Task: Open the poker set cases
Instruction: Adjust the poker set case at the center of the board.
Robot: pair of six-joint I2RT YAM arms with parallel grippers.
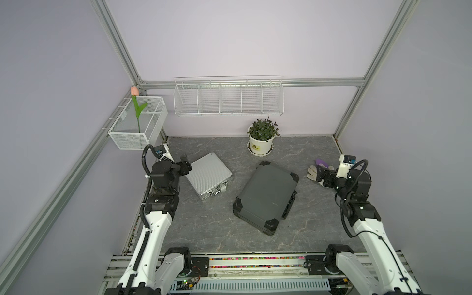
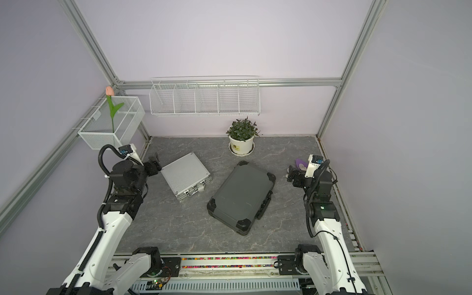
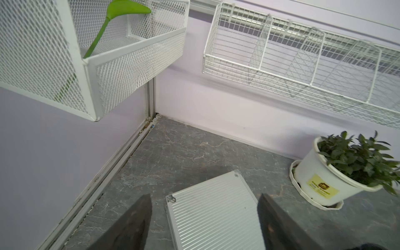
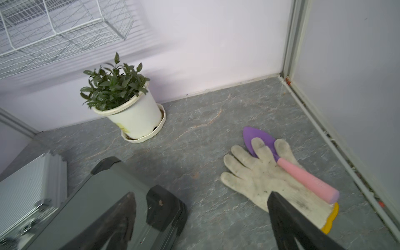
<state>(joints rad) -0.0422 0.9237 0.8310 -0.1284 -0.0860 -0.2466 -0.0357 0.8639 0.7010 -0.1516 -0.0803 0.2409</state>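
Note:
Both poker set cases lie flat and closed on the grey stone-look table. In both top views the small silver ribbed case (image 1: 208,175) (image 2: 185,175) lies left of centre, its metal latches (image 1: 214,192) on the near edge. The larger dark grey case (image 1: 267,195) (image 2: 241,196) with black corners lies to its right. My left gripper (image 1: 185,163) (image 3: 204,203) hovers open over the silver case's (image 3: 216,214) far left corner, touching nothing. My right gripper (image 1: 323,177) (image 4: 201,207) stands open just right of the dark case's (image 4: 97,205) far corner, holding nothing.
A potted plant (image 1: 261,138) stands at the back centre. A white glove (image 1: 313,172) with a purple-and-pink trowel (image 4: 287,166) on it lies beside my right gripper. A wire basket (image 1: 228,98) hangs on the back wall and a mesh basket (image 1: 139,122) with a fake tulip at the left.

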